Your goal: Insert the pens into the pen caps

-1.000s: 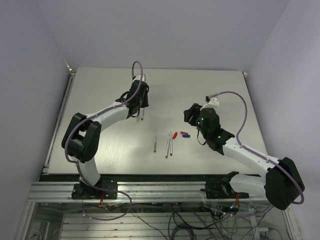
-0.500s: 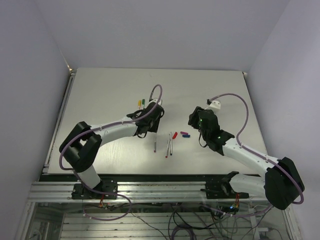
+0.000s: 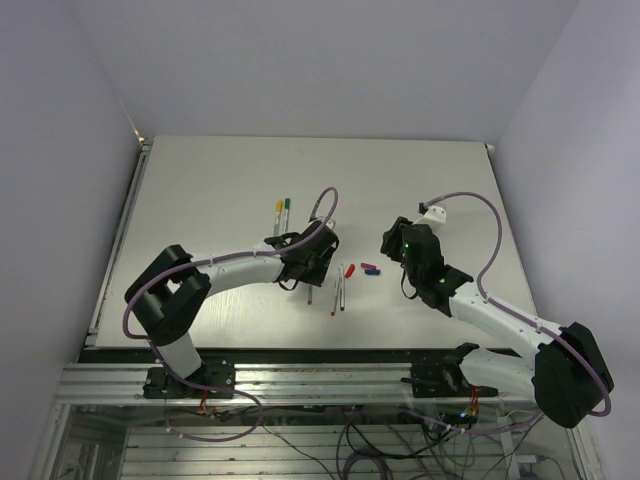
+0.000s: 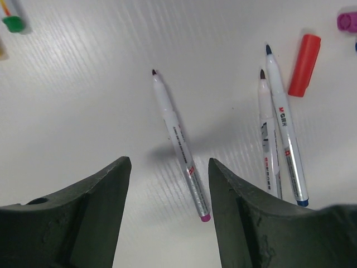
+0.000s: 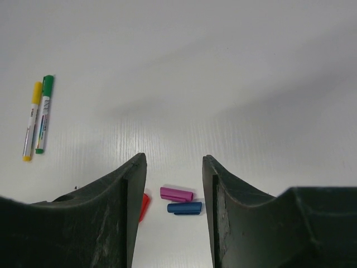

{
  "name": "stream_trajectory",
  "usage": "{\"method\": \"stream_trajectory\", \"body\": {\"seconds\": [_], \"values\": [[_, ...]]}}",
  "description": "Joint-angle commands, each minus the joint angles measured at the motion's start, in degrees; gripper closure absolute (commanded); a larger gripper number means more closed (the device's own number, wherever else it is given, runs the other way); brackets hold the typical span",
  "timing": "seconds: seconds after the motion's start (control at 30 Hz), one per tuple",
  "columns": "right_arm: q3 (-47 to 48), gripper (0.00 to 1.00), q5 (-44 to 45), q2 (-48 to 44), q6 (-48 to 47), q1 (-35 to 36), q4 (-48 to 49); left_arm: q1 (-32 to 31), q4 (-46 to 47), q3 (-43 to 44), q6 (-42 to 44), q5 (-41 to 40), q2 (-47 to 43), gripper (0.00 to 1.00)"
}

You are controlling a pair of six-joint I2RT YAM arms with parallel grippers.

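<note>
1. Closest to the arms, three uncapped pens lie on the counter (image 3: 200, 180). The purple pen (image 4: 178, 142) is on the left. The red pen (image 4: 266, 139) and blue pen (image 4: 284, 123) sit side by side just to its right, nearly touching, tips pointing away.
2. The left tool (image 4: 167, 164) hangs right over the purple pen with its fingers apart and nothing in them. The pen is just lying on the counter below the gap.
3. Writing: the blue pen's barrel has a logo that looks like "M&G". The rest of the print is too small for me to read, and it's the same on the other barrels.
4. A bit farther out, the red cap (image 4: 305, 57) lies just to the right of the blue pen's tip. To its right, the purple cap (image 5: 177, 194) and blue cap (image 5: 184, 208) are right next to each other.
5. The right tool (image 5: 174, 162) hovers near those two caps, fingers apart, empty.
6. Farthest away, the yellow pen (image 5: 32, 120) and green pen (image 5: 44, 114) lie side by side with their caps on, well apart from everything else.
</note>
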Motion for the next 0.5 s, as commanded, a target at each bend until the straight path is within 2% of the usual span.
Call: {"method": "stream_trajectory", "body": {"seconds": [0.0, 0.33, 0.47], "values": [[-1.12, 0.56, 1.28, -1.01, -0.15, -0.45, 1.45, -1.23, -1.33, 0.79, -1.22, 2.74, 2.21, 0.32], [-1.46, 0.57, -1.44, -1.14, -0.38, -0.64, 2.51, -2.05, -2.01, 0.24, -1.78, 3.16, 6.44, 0.34], [-1.51, 0.57, -1.33, -1.21, -0.16, -0.63, 2.56, -2.24, -3.32, -0.28, -1.70, 3.78, 7.76, 0.40]]}}
